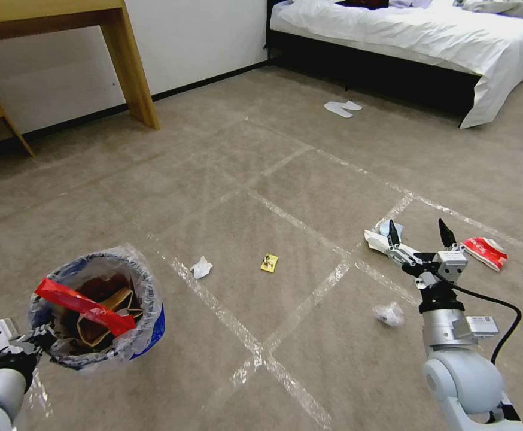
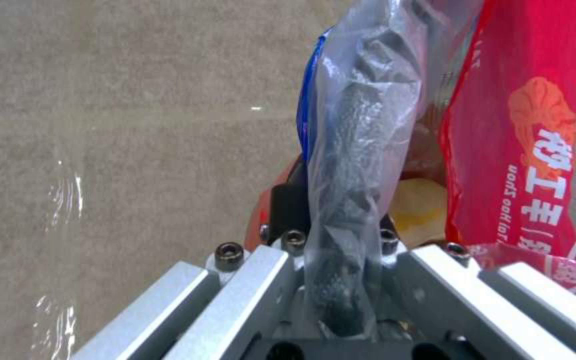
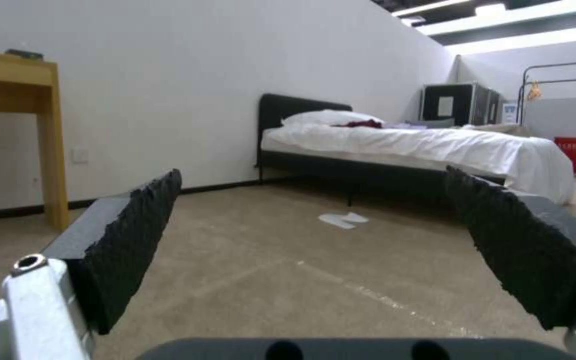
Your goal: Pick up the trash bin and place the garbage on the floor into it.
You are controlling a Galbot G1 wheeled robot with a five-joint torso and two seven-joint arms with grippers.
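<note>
The left pincer (image 1: 37,341) pinches the trash bin (image 1: 97,311) by its rim, off the floor; the right pincer (image 1: 420,236), spread, hovers near the light, soft white packet (image 1: 378,240)

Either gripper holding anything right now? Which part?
Left gripper is shut on the trash bin, clamping its bag-lined rim. Right gripper is open and holds nothing.
</note>
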